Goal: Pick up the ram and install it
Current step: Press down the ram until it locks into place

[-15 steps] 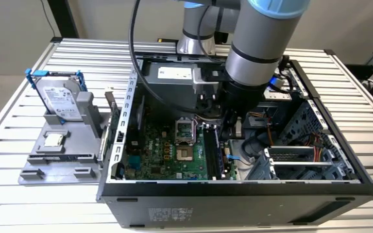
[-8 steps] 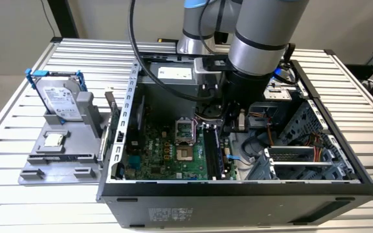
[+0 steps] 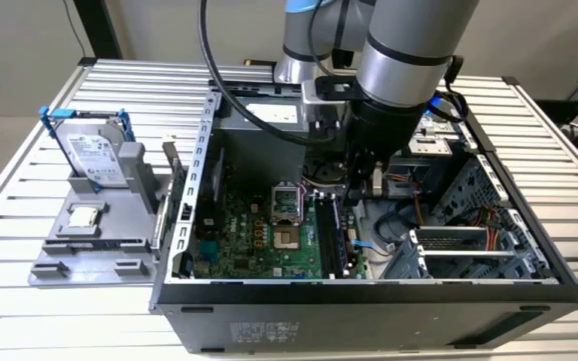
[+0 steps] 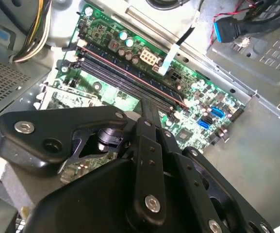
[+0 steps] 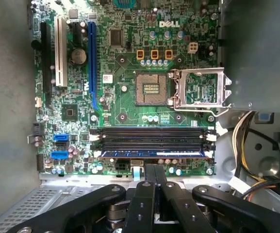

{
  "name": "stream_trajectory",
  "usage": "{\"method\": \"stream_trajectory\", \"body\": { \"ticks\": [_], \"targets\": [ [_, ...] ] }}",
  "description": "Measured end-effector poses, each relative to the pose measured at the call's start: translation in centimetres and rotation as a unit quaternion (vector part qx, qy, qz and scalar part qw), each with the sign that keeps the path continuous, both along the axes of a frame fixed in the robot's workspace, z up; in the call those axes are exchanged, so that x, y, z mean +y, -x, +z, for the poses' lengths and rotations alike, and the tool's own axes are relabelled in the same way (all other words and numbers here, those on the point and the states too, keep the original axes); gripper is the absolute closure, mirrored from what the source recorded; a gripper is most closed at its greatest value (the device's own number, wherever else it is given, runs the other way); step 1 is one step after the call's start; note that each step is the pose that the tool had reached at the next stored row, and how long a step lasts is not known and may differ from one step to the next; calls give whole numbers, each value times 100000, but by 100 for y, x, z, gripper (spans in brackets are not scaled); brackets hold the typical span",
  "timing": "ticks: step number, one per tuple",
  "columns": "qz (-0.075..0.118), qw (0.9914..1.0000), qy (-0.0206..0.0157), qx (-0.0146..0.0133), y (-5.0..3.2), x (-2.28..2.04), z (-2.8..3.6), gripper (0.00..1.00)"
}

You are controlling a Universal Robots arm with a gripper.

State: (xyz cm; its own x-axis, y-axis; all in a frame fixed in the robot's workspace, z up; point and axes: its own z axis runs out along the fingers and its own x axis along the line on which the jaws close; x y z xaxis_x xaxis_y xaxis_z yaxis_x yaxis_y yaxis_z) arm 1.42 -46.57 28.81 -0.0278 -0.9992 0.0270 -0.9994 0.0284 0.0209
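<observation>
We see the open computer case on the slatted table, with the arm reaching inside. On the green motherboard the ram sits in a slot — the gripper, fingers pressed together, hovers just beside it.

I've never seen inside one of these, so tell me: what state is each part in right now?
computer case: side open.
processor socket: empty, cover flipped open.
ram: sitting in the slot nearest the pincer.
pincer: shut, close to the ram.
hard drive: upright in its stand.
</observation>
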Motion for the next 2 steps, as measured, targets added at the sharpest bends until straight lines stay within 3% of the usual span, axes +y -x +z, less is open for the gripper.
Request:
{"method": "stream_trajectory", "body": {
  "ticks": [2],
  "targets": [
    [-2, 100000, -1, 0, 0, 0, 1, 100]
  ]
}}
